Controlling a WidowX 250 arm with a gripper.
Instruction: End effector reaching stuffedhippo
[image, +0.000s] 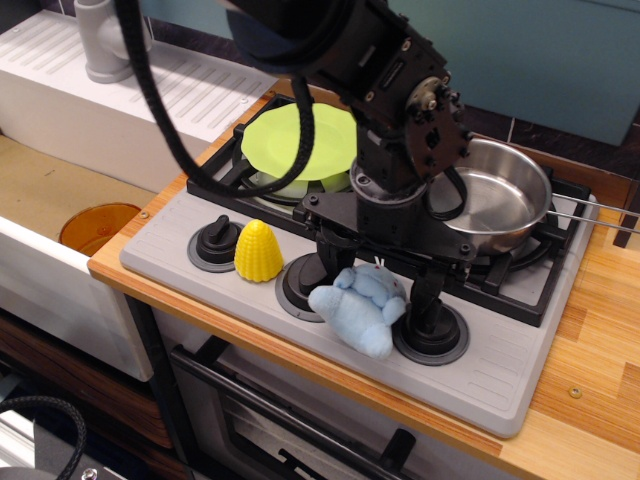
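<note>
End effector (378, 280) sat right over the stuffedhippo (357, 306), fingers spread wide and straddling it, one at its left flank, one at its right; jaws open, gripping nothing, contact not resolvable. Hippo lay on the grey stove panel (160, 250) near the front edge, between the middle and right knobs (432, 325), long axis running roughly along that edge, directly below and slightly front of the crossbar. Steel pan (497, 200) on the back-right burner looked empty; green plate (300, 140) on the back-left burner held nothing; yellow toy corn (258, 250) stood left of the hippo, apart
</note>
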